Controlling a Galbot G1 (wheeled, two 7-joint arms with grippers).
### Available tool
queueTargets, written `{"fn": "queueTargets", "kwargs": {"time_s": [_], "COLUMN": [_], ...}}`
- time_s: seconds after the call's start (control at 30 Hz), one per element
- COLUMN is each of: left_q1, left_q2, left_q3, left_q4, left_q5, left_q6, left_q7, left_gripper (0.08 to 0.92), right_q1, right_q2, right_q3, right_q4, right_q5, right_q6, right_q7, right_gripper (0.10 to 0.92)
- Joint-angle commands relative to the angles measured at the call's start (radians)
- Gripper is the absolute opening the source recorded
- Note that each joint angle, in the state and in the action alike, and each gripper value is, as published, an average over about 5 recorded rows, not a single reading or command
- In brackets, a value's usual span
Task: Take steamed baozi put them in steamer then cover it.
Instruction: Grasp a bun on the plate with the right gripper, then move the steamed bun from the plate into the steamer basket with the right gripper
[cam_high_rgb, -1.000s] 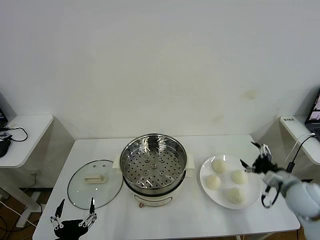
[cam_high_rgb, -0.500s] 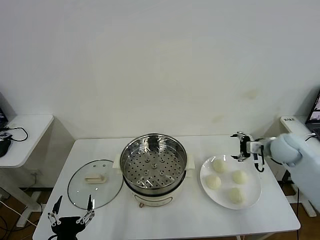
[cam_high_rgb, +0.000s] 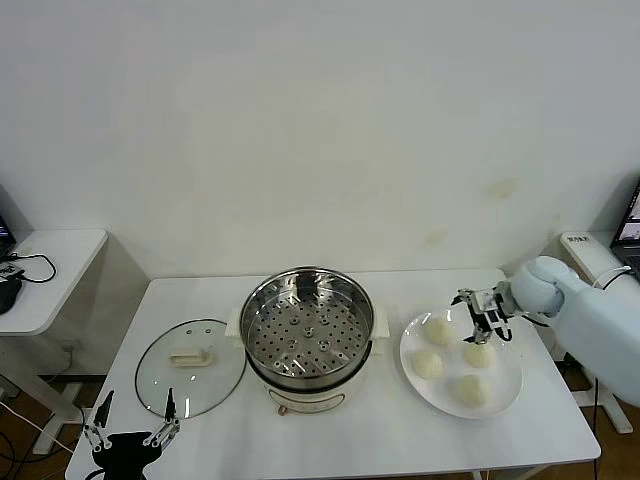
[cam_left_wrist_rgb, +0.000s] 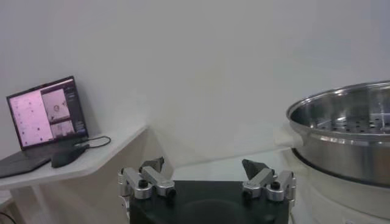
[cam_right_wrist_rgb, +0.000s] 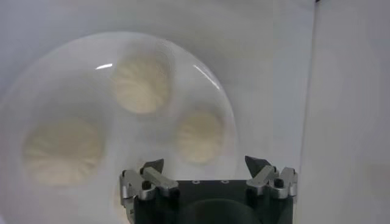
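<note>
Our right gripper (cam_high_rgb: 482, 318), fingers spread and empty, hangs over the far side of the plate (cam_high_rgb: 508, 385), with the buns (cam_high_rgb: 479, 354) just below and toward us; the left gripper (cam_high_rgb: 130, 432) waits spread by the near tabletop edge. We count four buns, one steamer (cam_high_rgb: 306, 330), one lid (cam_high_rgb: 190, 366).
</note>
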Motion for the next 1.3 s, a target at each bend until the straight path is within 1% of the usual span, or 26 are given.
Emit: {"fn": "queueTargets", "kwargs": {"time_s": [0.03,0.27,0.57,0.9,1.07,1.17,1.3], "left_q1": [0.0,-0.003,-0.005,-0.002,0.003,0.006,0.006], "left_q2": [0.003,0.005,0.005,0.007,0.008,0.01,0.011], "left_q3": [-0.018,-0.027,-0.028,-0.027,-0.024,-0.02,-0.019], "left_q4": [0.001,0.0,0.001,-0.004,-0.011,-0.018,-0.02], "left_q5": [0.001,0.002,0.002,0.003,0.0,-0.002,-0.002], "left_q6": [0.0,0.0,0.0,-0.001,-0.001,0.001,0.001], "left_q7": [0.001,0.001,-0.002,-0.005,-0.007,-0.006,-0.006], "left_gripper": [0.823,0.823,0.823,0.823,0.823,0.823,0.823], "right_q1": [0.044,0.031,0.019,0.021,0.026,0.038,0.09], "right_q2": [0.105,0.172,0.192,0.201,0.194,0.171,0.106], "right_q3": [-0.092,-0.078,-0.068,-0.069,-0.072,-0.079,-0.118], "right_q4": [-0.117,-0.202,-0.228,-0.23,-0.216,-0.178,-0.08], "right_q5": [-0.024,-0.061,-0.096,-0.097,-0.092,-0.073,-0.012], "right_q6": [0.009,0.011,0.002,-0.01,-0.012,-0.018,-0.038], "right_q7": [0.0,0.03,0.037,0.052,0.05,0.043,0.02], "right_gripper": [0.823,0.823,0.812,0.7,0.627,0.602,0.601]}}
